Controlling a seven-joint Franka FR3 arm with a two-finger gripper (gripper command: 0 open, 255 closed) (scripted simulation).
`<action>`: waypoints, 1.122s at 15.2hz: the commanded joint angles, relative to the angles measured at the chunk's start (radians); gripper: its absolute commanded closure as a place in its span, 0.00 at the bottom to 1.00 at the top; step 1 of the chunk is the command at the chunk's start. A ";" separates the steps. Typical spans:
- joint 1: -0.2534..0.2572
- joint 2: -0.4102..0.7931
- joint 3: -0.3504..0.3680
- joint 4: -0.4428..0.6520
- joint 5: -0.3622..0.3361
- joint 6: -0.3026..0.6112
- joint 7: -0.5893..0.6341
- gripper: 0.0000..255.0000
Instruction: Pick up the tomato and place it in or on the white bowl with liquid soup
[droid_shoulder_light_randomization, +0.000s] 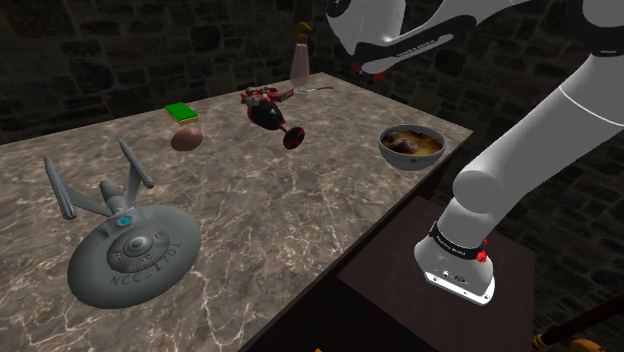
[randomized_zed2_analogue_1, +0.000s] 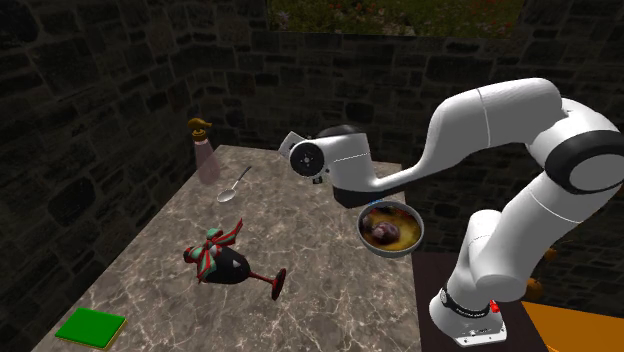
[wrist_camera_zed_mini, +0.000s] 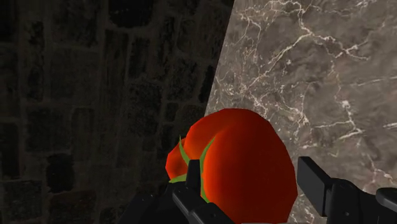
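Observation:
A red tomato (wrist_camera_zed_mini: 245, 168) with green stem leaves sits between my two black fingers (wrist_camera_zed_mini: 318, 184), which clasp it on both sides. My gripper (wrist_camera_zed_mini: 254, 175) hangs in the air above the marble table's far edge, with a stone wall beyond it. In the shoulder view a bit of red shows under the hand, at the gripper (droid_shoulder_light_randomization: 375, 70). The bowl (droid_shoulder_light_randomization: 410, 147) is grey-rimmed, holds orange-brown soup with a dark lump, and stands at the table edge nearest the stand. In the second exterior view the bowl (randomized_zed2_analogue_1: 390, 230) lies just below the white hand (randomized_zed2_analogue_1: 340, 165).
On the marble table (droid_shoulder_light_randomization: 280, 210) lie a grey starship model (droid_shoulder_light_randomization: 125, 240), a brown egg-shaped thing (droid_shoulder_light_randomization: 187, 138), a green block (droid_shoulder_light_randomization: 181, 112), a tipped dark wine glass with ribbon (droid_shoulder_light_randomization: 270, 110), a spoon (randomized_zed2_analogue_1: 235, 185) and a pump bottle (randomized_zed2_analogue_1: 205, 155).

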 joint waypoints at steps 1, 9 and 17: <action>0.011 -0.078 0.006 -0.071 0.018 -0.011 -0.002 1.00; 0.092 -0.391 0.054 -0.313 0.124 -0.108 -0.025 1.00; 0.222 -0.711 0.142 -0.483 0.281 -0.293 -0.080 1.00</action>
